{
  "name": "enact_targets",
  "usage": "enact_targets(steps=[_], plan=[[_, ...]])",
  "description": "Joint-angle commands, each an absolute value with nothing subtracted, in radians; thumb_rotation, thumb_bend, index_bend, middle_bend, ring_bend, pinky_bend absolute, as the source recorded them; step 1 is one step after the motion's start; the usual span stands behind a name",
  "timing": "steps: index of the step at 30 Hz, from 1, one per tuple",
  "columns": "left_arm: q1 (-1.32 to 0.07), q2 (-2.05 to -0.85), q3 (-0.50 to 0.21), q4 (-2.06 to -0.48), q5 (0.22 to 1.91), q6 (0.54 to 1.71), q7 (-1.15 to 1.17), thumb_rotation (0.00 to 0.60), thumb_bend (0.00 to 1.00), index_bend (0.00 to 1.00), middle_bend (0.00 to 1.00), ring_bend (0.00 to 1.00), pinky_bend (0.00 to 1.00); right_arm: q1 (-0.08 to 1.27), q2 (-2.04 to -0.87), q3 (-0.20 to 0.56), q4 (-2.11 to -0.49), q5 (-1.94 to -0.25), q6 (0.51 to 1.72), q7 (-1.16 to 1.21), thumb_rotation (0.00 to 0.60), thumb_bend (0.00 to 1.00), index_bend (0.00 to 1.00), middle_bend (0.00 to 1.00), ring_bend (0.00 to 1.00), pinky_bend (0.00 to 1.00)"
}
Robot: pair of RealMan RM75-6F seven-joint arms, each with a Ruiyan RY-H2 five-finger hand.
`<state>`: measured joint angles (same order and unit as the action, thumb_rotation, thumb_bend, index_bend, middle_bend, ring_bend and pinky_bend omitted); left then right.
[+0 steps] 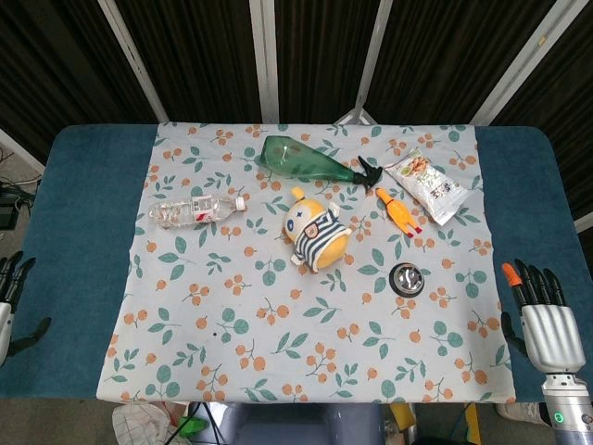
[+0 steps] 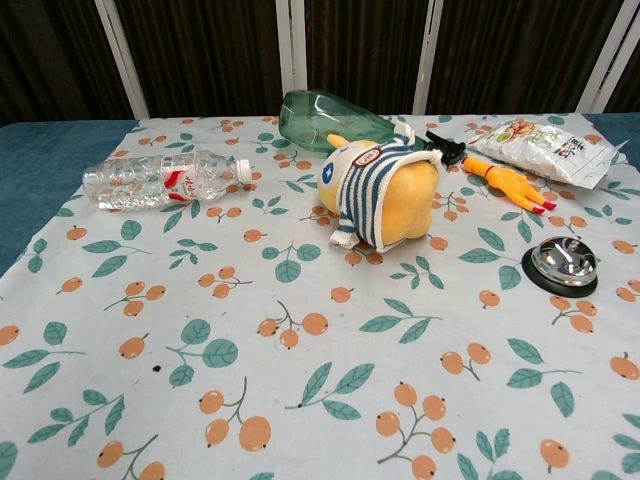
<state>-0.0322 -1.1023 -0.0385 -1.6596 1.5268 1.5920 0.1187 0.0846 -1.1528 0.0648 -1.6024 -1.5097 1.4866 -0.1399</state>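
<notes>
My left hand (image 1: 11, 298) shows at the left edge of the head view, fingers apart, holding nothing, over the blue table edge. At the lower right my right hand (image 1: 540, 315) is held with fingers spread and empty, just right of the floral cloth (image 1: 232, 371). Neither hand shows in the chest view. Nearest the right hand is a silver call bell (image 1: 407, 278) (image 2: 564, 264). A yellow plush toy in a striped shirt (image 1: 317, 230) (image 2: 380, 193) lies mid-cloth.
A clear water bottle (image 1: 196, 210) (image 2: 163, 178) lies at the left. A green spray bottle (image 1: 310, 161) (image 2: 340, 120) lies at the back, beside an orange rubber chicken (image 1: 398, 211) (image 2: 506, 181) and a snack bag (image 1: 426, 185) (image 2: 545, 145).
</notes>
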Motion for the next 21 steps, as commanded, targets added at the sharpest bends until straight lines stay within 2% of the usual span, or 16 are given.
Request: enact_targets(steps=[1,16,19,21], plan=[[-0.029,-1.101,-0.036,-1.657,1.534,1.597,0.117,0.6,0.36,0.05,0.0,0.03,0.16,0.085,-1.154,0.064,-1.607,-1.513,1.487,-0.146,0.6,0.54,0.05,0.0,0.0,0.0],[-0.026,-1.101,-0.036,-1.67,1.525,1.588,0.127,0.6,0.36,0.05,0.0,0.03,0.16,0.09,-1.151,0.05,-1.61,-1.535,1.476,-0.126,0.6,0.54,0.05,0.0,0.0,0.0],[-0.025,-1.102,-0.034,-1.674,1.535,1.593,0.134,0.6,0.36,0.05,0.0,0.03,0.16,0.096,-1.154,0.043,-1.604,-1.552,1.47,-0.126,0.6,0.69,0.06,0.0,0.0,0.0],[-0.022,-1.103,-0.031,-1.674,1.543,1.598,0.134,0.6,0.36,0.05,0.0,0.03,0.16,0.098,-1.158,0.04,-1.603,-1.56,1.47,-0.13,0.6,0.87,0.07,0.0,0.0,0.0]])
